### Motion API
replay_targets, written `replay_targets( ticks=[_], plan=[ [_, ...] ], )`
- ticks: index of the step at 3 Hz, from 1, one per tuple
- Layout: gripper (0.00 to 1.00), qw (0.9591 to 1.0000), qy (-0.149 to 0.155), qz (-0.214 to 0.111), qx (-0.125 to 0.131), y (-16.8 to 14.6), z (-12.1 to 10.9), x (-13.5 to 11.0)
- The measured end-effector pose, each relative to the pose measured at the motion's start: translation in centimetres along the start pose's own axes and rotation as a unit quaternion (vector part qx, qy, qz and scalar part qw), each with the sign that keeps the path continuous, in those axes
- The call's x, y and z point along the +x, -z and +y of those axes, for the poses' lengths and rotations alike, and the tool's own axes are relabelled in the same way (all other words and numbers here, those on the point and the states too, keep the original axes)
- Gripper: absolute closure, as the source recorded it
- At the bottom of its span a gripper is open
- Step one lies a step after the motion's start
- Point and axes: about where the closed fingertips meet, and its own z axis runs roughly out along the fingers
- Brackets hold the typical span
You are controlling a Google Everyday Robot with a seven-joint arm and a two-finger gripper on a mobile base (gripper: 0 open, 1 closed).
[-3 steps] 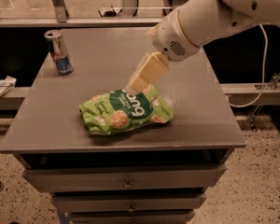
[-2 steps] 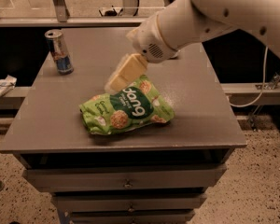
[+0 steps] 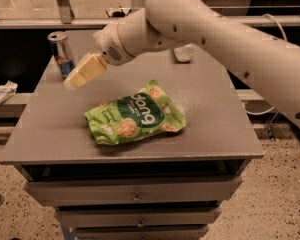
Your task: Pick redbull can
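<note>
Seen over the last second: a leftward swing of the claw (image 3: 75, 80), from above the middle of the desk (image 3: 215, 119), past the far end of the green snack bag (image 3: 135, 116), toward the far left corner. Now hanging just to the right of the redbull can (image 3: 61, 54) and slightly nearer the front edge, tilted down and to the left, with a narrow gap to the can. Cannot tell whether released or clenched. Holding nothing visible.

No change to the redbull can: upright at the far left corner, silver top up, untouched. Same for the green snack bag, lying flat near the middle of the desk toward the front edge, well apart from the can.

For the task: nearly there on the approach, no grasp yet. Probably closing in, lining up on the can's body from its right side. Next, by this reading: a short further reach left and toward the far edge, level with the middle of the can, then a squeeze around it. Worth watching: slim and tall, near the left edge, easy to tip or push off the desk with an off-centre nudge.
</note>
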Motion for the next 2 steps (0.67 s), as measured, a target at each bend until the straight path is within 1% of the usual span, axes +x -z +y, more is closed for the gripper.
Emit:
replay_targets(
  ticks=[1, 2],
  plan=[
    [0.0, 0.9996, -0.006, -0.025, 0.011, -4.5, -1.8, -1.5],
    [0.0, 0.9983, -0.017, -0.048, 0.029, -8.1, -3.9, -2.4]
  ],
)
